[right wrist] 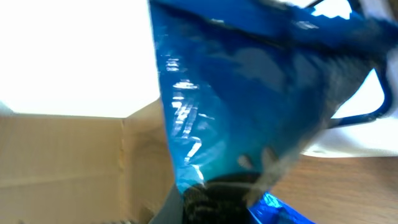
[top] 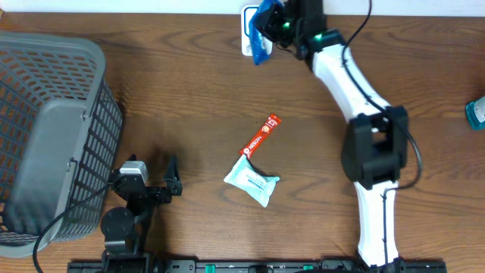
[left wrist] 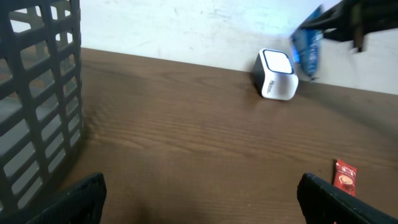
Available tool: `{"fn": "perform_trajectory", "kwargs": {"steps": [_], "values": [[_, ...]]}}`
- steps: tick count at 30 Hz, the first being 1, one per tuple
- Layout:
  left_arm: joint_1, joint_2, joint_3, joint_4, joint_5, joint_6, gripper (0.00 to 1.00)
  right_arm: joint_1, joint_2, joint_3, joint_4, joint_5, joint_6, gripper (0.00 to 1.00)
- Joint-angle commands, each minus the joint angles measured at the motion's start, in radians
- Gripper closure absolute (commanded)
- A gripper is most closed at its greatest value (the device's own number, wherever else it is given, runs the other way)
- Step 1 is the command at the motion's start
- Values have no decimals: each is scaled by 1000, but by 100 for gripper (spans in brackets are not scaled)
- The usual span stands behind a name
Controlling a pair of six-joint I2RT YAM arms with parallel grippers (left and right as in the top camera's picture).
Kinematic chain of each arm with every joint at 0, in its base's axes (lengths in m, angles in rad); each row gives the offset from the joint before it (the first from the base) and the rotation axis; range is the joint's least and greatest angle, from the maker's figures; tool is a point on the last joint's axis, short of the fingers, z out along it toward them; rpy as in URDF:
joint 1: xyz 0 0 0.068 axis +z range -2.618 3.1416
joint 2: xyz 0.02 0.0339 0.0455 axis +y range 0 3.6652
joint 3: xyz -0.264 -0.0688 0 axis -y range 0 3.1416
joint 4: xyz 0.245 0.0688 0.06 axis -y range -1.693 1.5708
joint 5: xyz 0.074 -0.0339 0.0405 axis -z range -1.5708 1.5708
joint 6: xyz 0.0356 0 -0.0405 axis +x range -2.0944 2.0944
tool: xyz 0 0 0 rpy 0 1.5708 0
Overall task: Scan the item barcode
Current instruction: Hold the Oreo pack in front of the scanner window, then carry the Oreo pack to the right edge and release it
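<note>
Open table point(top: 189, 98) left of centre
Basket point(top: 53, 114) blocks the far left (tall sides); sachet point(top: 261, 135) and pouch point(top: 252, 180) lie centre.

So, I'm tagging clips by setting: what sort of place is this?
Probably a mock shop checkout set up on a wooden table: a small white scanner by the wall, the right gripper holding a blue packet beside it, and a grey basket at the left.

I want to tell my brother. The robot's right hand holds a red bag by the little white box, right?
Not red. The overhead view shows the right hand holds a blue bag by the little white box.
</note>
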Motion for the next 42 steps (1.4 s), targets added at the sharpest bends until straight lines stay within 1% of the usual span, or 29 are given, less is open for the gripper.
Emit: {"fn": "perform_trajectory", "kwargs": {"steps": [1,3,5,11,18,21,23,24,28,33,39,42], "values": [[6,0,-15,-34,13,-5,2,28,74,13,87,5,246,99],[6,0,-15,-34,13,-5,2,34,101,13,146,8,294,99],[6,0,-15,-34,13,-4,2,40,113,13,161,30,327,99],[6,0,-15,-34,13,-4,2,48,113,15,161,93,343,99],[6,0,-15,-34,13,-5,2,44,113,15,161,121,363,99],[6,0,-15,-34,13,-4,2,43,113,19,163,128,328,99],[6,0,-15,-34,13,-5,2,43,110,46,148,127,243,99],[6,0,-15,-34,13,-5,2,42,105,63,117,127,199,99],[6,0,-15,-34,13,-4,2,24,44,154,-142,122,56,99],[6,0,-15,-34,13,-4,2,-25,-98,194,-465,113,-39,99],[6,0,-15,-34,13,-4,2,-149,-251,194,-898,172,-180,99],[6,0,-15,-34,13,-4,2,-236,-290,194,-1101,183,-313,99]]}}
